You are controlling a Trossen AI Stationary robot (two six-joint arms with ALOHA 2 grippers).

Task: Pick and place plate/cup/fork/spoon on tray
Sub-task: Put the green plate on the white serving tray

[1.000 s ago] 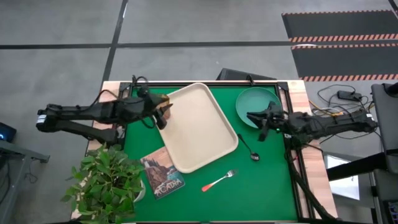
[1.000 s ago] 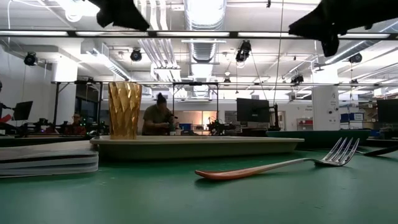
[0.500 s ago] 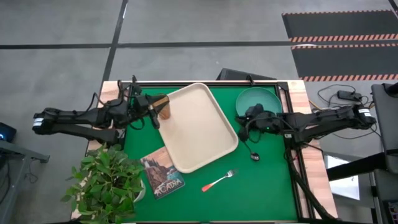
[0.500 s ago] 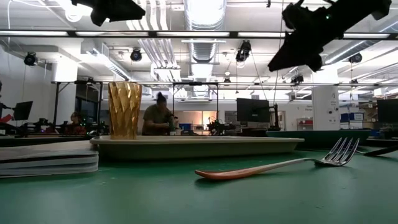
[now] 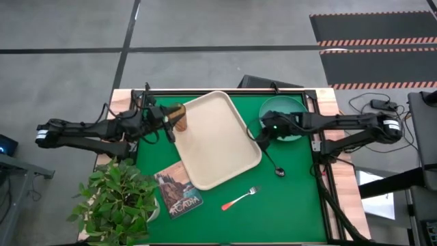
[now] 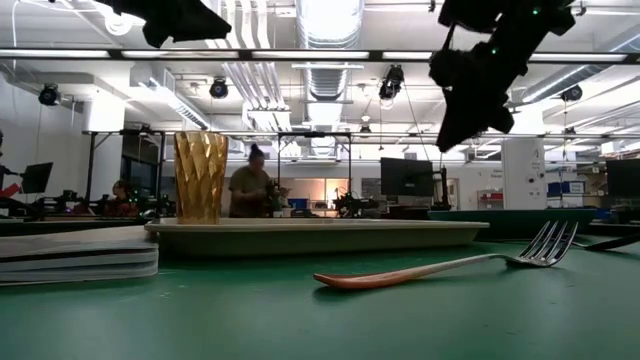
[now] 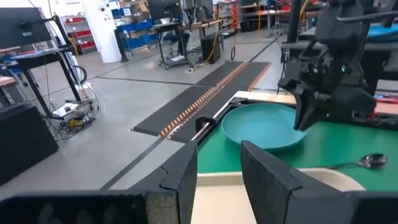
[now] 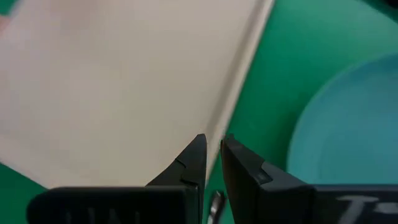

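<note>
Right claw (image 5: pixel 263 134) shifted toward tray (image 5: pixel 225 160) edge, beside plate (image 5: pixel 295 109).

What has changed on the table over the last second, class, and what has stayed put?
The right gripper swung from beside the plate toward the tray. The left gripper drew back slightly from the cup, which stayed on the tray. Plate, spoon and fork stayed.

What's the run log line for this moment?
left gripper open beside cup on tray; right gripper between tray and plate; fork, spoon off tray
</note>
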